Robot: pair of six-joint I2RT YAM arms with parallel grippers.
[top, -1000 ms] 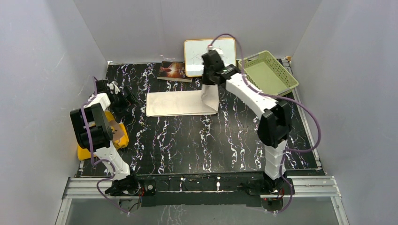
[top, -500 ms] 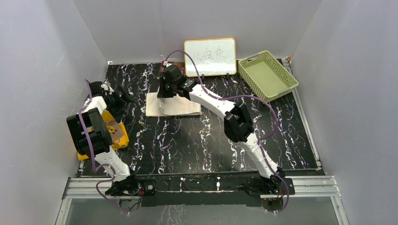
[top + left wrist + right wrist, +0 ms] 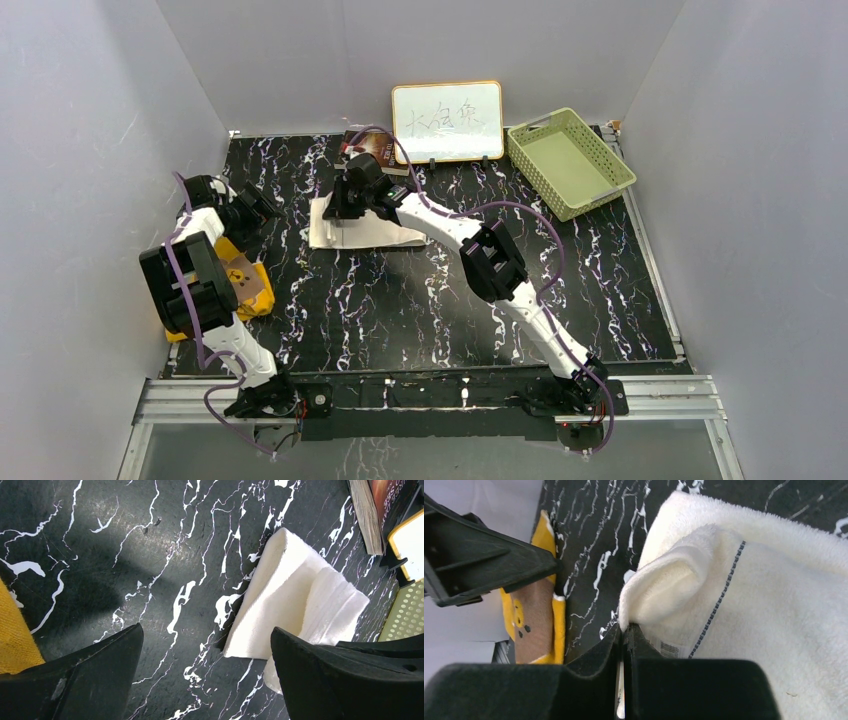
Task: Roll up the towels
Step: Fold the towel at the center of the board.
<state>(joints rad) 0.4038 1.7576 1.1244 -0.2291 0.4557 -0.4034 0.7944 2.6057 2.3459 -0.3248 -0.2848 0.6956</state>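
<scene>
The cream-white towel (image 3: 375,227) lies folded over on itself at the back middle of the table. It also shows in the left wrist view (image 3: 295,592) and fills the right wrist view (image 3: 769,595). My right gripper (image 3: 340,208) is over the towel's left end, shut on a fold of its edge (image 3: 664,587). My left gripper (image 3: 262,207) is open and empty above bare table, left of the towel (image 3: 205,645). The orange-yellow towel (image 3: 245,287) lies at the left edge, partly under my left arm, and shows in the right wrist view (image 3: 536,620).
A dark-covered book (image 3: 368,143) and a white-faced board with an orange frame (image 3: 447,120) stand at the back. A green basket (image 3: 568,160) sits at the back right. Grey walls close in the table on three sides.
My right gripper has carried the towel's right end leftward over the towel, folding it to about half its length. The left gripper has shifted only slightly.
</scene>
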